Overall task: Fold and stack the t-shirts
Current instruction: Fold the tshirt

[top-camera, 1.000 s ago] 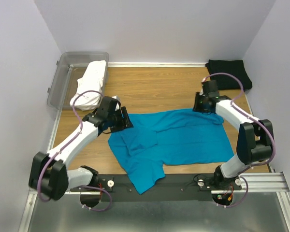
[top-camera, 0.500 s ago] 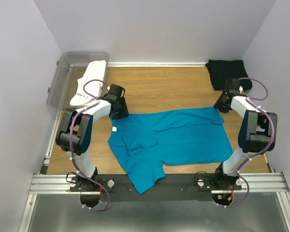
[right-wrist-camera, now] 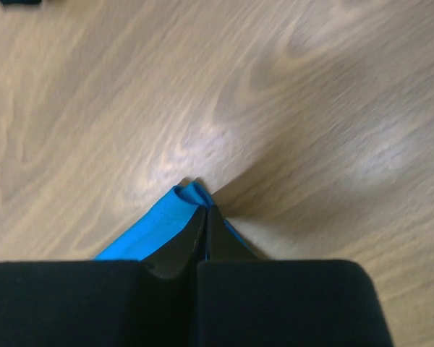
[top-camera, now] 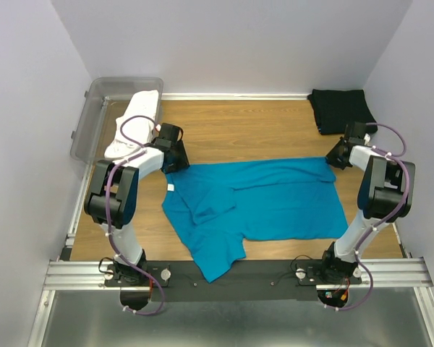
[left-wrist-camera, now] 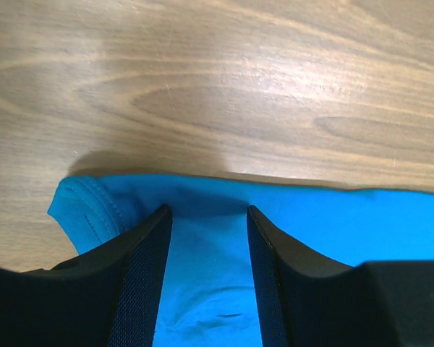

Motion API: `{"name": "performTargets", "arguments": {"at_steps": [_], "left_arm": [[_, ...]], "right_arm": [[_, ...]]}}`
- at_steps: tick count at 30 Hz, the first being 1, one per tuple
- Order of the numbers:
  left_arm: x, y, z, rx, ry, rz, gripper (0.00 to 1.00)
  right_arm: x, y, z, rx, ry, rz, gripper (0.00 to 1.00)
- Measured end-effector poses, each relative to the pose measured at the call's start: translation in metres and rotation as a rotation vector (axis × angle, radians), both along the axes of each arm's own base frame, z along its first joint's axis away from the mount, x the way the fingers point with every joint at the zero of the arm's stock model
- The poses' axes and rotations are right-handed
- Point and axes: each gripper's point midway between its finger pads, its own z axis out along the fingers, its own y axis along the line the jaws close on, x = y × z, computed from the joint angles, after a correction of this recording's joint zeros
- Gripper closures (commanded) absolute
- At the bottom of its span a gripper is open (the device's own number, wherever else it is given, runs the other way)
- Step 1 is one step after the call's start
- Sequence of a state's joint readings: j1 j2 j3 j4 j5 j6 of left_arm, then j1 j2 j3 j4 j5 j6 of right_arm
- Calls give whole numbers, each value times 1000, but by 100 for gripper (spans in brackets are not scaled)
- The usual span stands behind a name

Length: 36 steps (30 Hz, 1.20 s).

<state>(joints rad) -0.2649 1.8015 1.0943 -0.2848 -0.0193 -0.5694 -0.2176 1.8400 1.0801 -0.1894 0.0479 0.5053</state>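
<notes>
The teal-blue t-shirt [top-camera: 275, 202] lies spread on the wooden table, its left part rumpled and one sleeve reaching the near edge. My left gripper [top-camera: 176, 156] is at the shirt's far left corner. In the left wrist view its jaws [left-wrist-camera: 206, 210] are apart, with the teal cloth [left-wrist-camera: 347, 217] lying flat between them. My right gripper [top-camera: 338, 155] is at the far right corner, and in the right wrist view [right-wrist-camera: 205, 208] it is shut on a pinch of the teal hem [right-wrist-camera: 155, 224]. The black t-shirt [top-camera: 341, 110] lies folded at the far right. The white t-shirt [top-camera: 134, 126] lies in the tub.
A clear grey plastic tub [top-camera: 94, 116] stands on the table's far left corner. White walls close in the table on three sides. Bare wood [top-camera: 246, 130] shows beyond the teal shirt. The arms' rail [top-camera: 275, 271] runs along the near edge.
Both grippers have moved outward to the teal shirt's far corners. Its far edge is now stretched straighter between them, and it has shifted slightly away from the near edge.
</notes>
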Motion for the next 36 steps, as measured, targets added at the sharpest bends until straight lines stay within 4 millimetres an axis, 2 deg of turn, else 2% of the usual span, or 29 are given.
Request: {"name": "performTargets", "arguments": {"at_steps": [6, 10, 13, 14, 17, 20, 21, 23, 27, 29, 31, 33, 36], "left_arm": [[7, -1, 0, -3, -7, 2, 45], [22, -8, 1, -18, -22, -8, 44], [36, -13, 4, -28, -35, -21, 35], [38, -14, 5, -27, -39, -26, 35], [44, -15, 11, -20, -49, -38, 29], [48, -16, 22, -24, -70, -43, 25], [47, -16, 30, -27, -81, -45, 25], [45, -17, 42, -34, -101, -47, 25], [27, -19, 82, -62, -178, -53, 30], [16, -22, 92, -74, -203, -62, 33], [1, -26, 91, -81, -202, -76, 40], [-10, -29, 80, -81, -175, -83, 45], [-20, -28, 56, -67, -114, -88, 48]], "right_arm": [[9, -28, 0, 32, -43, -91, 98], [20, -41, 1, 34, -56, -108, 96], [26, -43, 2, 31, -61, -81, 90], [27, -43, 2, 30, -62, -79, 90], [26, -42, 3, 17, -58, -55, 78], [20, -37, 7, 11, -49, -36, 70], [16, -34, 12, 9, -52, -32, 65], [9, -28, 22, 7, -63, -26, 64], [-3, -17, 56, 2, -134, -27, 65], [-9, -14, 66, 8, -161, -33, 66], [-16, -10, 68, 20, -166, -37, 70], [-21, -7, 61, 33, -152, -38, 75], [-28, -5, 53, 42, -128, -41, 75]]}}
